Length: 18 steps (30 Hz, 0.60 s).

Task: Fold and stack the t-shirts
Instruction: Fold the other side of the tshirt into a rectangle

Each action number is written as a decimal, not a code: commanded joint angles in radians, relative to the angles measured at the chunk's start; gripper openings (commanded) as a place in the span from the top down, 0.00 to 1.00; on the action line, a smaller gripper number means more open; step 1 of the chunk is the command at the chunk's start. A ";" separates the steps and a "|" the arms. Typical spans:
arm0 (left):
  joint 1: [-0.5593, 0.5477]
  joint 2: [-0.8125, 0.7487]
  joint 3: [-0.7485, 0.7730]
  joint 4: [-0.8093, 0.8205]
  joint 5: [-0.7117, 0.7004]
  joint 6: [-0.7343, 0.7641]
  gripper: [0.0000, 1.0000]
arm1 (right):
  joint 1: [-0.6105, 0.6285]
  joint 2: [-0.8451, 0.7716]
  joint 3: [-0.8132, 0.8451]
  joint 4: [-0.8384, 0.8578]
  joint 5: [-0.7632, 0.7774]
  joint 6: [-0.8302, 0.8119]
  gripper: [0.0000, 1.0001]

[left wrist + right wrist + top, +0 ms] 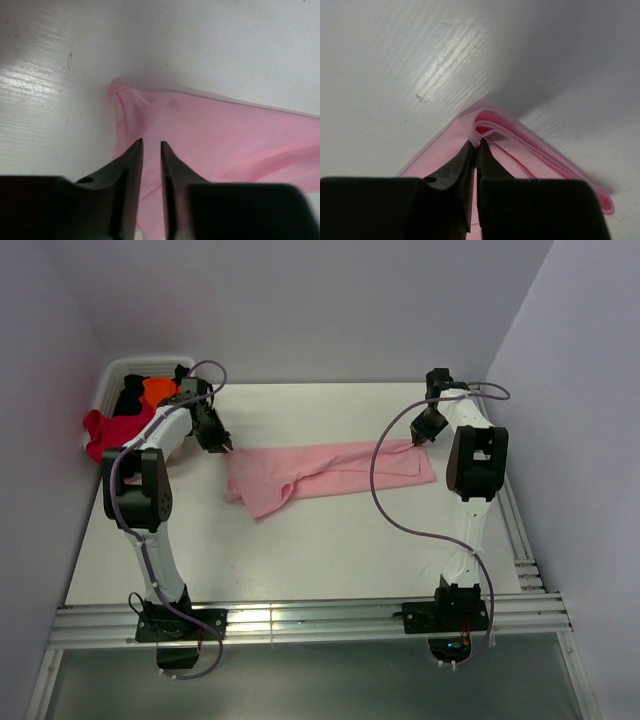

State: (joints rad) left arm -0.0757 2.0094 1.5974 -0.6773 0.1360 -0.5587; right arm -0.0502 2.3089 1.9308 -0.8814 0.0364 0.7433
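Right gripper [478, 142] pinches the pink shirt [330, 472] at its 3 o'clock end; left gripper [151, 144], narrowly parted, hovers at 9. Mid-fold, I judge; left must grasp next.

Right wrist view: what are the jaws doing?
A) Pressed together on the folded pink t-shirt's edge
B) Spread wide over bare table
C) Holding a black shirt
A: on the right gripper, the jaws meet on the layered edge of the pink t-shirt.
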 commanded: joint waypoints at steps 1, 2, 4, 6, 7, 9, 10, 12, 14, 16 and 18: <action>-0.012 -0.038 0.010 0.009 0.021 -0.017 0.70 | 0.001 0.024 0.062 -0.013 0.008 -0.005 0.98; -0.015 -0.058 0.001 0.010 0.014 -0.017 0.66 | 0.001 0.027 0.068 -0.016 0.010 -0.007 0.98; -0.024 -0.072 -0.030 0.016 -0.015 -0.012 0.60 | 0.000 0.027 0.076 -0.017 0.010 -0.007 0.99; -0.027 -0.081 -0.057 0.024 -0.035 -0.009 0.58 | 0.000 0.027 0.073 -0.019 0.010 -0.005 0.99; -0.027 -0.080 -0.065 0.028 -0.039 -0.006 0.58 | 0.000 0.027 0.074 -0.019 0.010 -0.004 0.99; -0.027 -0.074 -0.082 0.041 -0.044 -0.006 0.59 | -0.002 0.027 0.074 -0.021 0.010 -0.005 0.99; -0.027 -0.072 -0.088 0.045 -0.038 -0.009 0.59 | -0.002 0.026 0.074 -0.022 0.011 -0.005 0.99; -0.029 -0.075 -0.108 0.064 -0.030 -0.013 0.61 | 0.000 0.026 0.077 -0.027 0.013 -0.007 1.00; -0.029 -0.081 -0.125 0.068 -0.035 -0.015 0.62 | -0.002 0.023 0.080 -0.028 0.019 -0.012 1.00; -0.030 -0.087 -0.137 0.073 -0.044 -0.010 0.62 | -0.002 0.023 0.088 -0.037 0.022 -0.015 1.00; -0.030 -0.093 -0.140 0.071 -0.067 -0.006 0.63 | -0.002 0.024 0.092 -0.041 0.025 -0.016 1.00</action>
State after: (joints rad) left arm -0.1017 1.9785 1.4635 -0.6350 0.1036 -0.5694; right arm -0.0502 2.3276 1.9709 -0.9001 0.0372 0.7383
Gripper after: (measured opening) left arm 0.377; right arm 0.063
